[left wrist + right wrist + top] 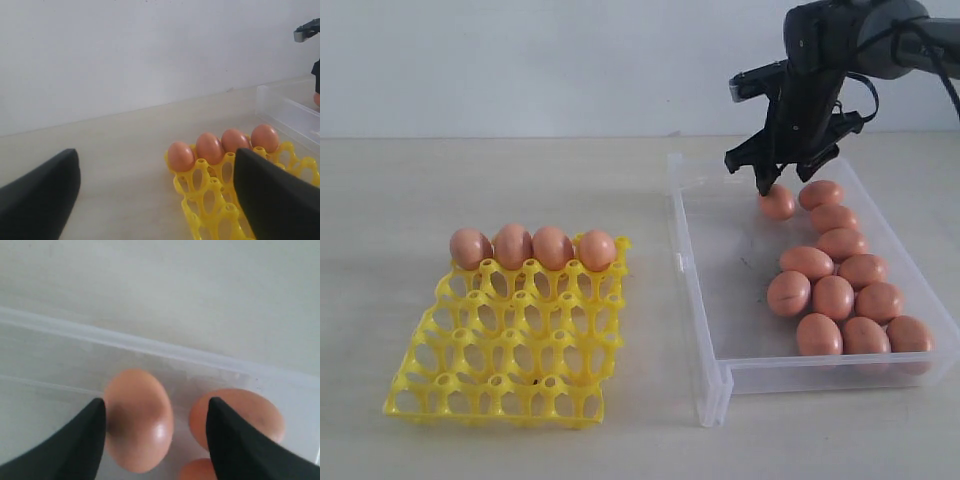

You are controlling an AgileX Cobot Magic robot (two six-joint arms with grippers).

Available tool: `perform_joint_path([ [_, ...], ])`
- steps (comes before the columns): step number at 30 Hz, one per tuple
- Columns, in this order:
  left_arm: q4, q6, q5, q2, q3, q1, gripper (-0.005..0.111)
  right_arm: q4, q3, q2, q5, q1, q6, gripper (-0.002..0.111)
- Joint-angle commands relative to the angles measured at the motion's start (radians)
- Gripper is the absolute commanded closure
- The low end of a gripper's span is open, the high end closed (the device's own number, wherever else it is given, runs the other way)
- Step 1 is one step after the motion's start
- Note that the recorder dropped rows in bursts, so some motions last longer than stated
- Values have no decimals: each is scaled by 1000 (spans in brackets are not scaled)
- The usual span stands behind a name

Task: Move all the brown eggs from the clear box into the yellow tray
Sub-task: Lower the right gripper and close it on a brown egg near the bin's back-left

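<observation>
Several brown eggs (840,290) lie along the right side of the clear box (690,290). One more egg (778,203) rests alone at the box's far end. My right gripper (780,182) hangs over that egg, open. In the right wrist view this egg (140,425) lies between the two fingers of the gripper (156,412), close to one finger and apart from the other. A neighbouring egg (255,412) shows behind the other finger. The yellow tray (510,340) holds a full back row of eggs (532,246). My left gripper (156,160) is open and empty, raised beside the tray (210,200).
The box's near-left corner (712,395) stands close to the tray's right edge. A white wall runs behind the pale table (470,180). The left arm does not show in the exterior view.
</observation>
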Motion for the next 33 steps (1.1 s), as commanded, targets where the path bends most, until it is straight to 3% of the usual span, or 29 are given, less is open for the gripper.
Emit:
perform_joint_path([
  [1,-7,-8,0,-4,4,-7,29,29,-12,21,22,-2,6,55],
  [22,-7,-8,0,-4,4,-7,29,24,-27,43,-23,-5,60,56],
  [30,-7,-8,0,-4,4,-7,29,34,-27,43,-9,-20,93,74],
  [33,-7,-8,0,-4,4,-7,29,39,-27,43,9,-20,103,76],
])
